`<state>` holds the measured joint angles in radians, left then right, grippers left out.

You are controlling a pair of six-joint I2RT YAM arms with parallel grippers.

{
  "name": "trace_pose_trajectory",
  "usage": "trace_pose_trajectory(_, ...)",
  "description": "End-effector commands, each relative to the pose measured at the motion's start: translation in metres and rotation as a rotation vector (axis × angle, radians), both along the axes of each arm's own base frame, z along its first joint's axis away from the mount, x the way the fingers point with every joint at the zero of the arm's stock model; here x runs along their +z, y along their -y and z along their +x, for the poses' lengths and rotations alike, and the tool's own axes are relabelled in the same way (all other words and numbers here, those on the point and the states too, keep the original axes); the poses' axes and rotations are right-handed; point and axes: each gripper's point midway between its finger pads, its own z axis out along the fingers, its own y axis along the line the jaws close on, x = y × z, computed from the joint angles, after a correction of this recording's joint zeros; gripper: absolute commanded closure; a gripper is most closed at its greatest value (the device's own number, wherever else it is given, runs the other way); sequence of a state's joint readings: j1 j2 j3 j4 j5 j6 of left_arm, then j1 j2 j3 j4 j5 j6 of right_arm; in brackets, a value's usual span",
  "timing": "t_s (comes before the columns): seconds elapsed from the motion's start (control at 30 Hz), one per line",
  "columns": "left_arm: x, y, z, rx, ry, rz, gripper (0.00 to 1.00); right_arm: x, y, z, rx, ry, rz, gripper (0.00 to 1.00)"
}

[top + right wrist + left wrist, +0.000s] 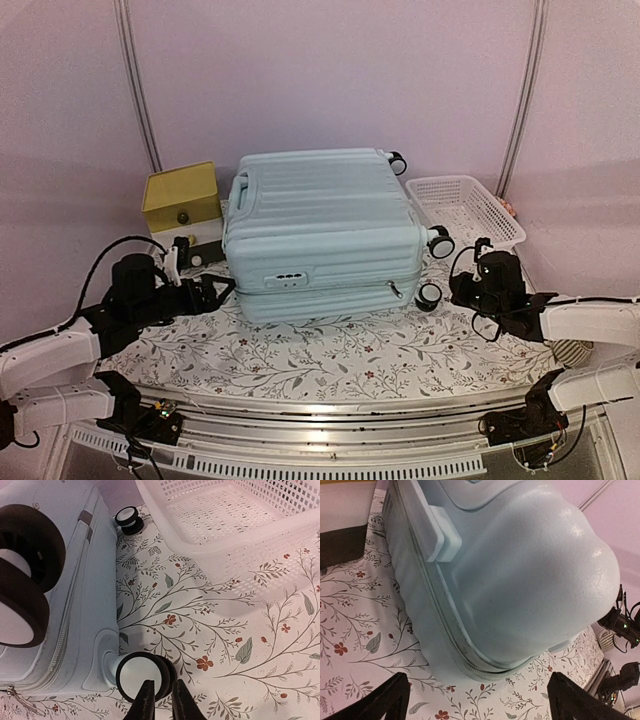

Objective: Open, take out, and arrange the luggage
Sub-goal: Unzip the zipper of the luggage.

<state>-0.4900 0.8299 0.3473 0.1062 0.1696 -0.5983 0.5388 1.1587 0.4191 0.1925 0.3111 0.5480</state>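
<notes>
As viewed from above, the large pale mint-blue ribbed hard-shell suitcase point(320, 225) is laid flat, closed, mid-desk point(330, 355). At the left wrist, the left tool point(480, 700) is spread wide, empty, before its corner. At the right wrist, the right tool point(162, 702) is nearly clenched at a black-and-white caster wheel point(142, 675); whether it is grasped cannot be told.

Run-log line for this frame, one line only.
luggage: closed, lying flat | left gripper: open, facing its corner | right gripper: nearly shut, empty, at wheel
</notes>
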Motion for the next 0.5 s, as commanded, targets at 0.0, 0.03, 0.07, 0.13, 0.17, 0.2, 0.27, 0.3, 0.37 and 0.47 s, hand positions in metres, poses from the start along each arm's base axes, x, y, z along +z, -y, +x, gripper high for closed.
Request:
trace_pose_trajectory(0.0,0.003,-0.001,0.001,0.001,0.002,0.029,0.02,0.013,-0.01,-0.004,0.099,0.024,0.013,0.83)
trace_pose_trajectory(0.03,0.003,-0.001,0.001,0.002,0.001,0.028,0.02,0.018,-0.017,-0.006,0.149,0.042,0.013,0.82)
trace_pose_trajectory(0.07,0.004,-0.001,0.0,0.001,0.002,0.027,0.02,0.024,-0.023,-0.008,0.196,0.061,0.017,0.76)
trace_pose_trajectory(0.13,0.004,-0.002,-0.001,0.007,0.004,0.018,0.02,0.036,-0.037,-0.013,0.297,0.099,0.018,0.7)
trace_pose_trajectory(0.17,0.004,-0.003,-0.001,0.013,0.005,0.014,0.02,0.041,-0.044,-0.016,0.343,0.113,0.029,0.66)
trace_pose_trajectory(0.2,0.005,-0.003,-0.001,0.014,0.009,0.01,0.02,0.045,-0.049,-0.02,0.379,0.128,0.042,0.64)
trace_pose_trajectory(0.27,0.007,-0.001,-0.003,0.001,0.019,0.003,0.02,0.057,-0.06,-0.027,0.435,0.187,0.073,0.61)
trace_pose_trajectory(0.3,0.009,0.0,-0.003,-0.004,0.025,-0.002,0.02,0.059,-0.066,-0.031,0.454,0.209,0.078,0.59)
trace_pose_trajectory(0.37,0.011,0.002,-0.003,-0.019,0.034,-0.014,0.02,0.059,-0.079,-0.036,0.492,0.23,0.086,0.56)
trace_pose_trajectory(0.47,0.016,0.008,-0.005,-0.052,0.051,-0.035,0.02,0.055,-0.102,-0.041,0.564,0.228,0.095,0.52)
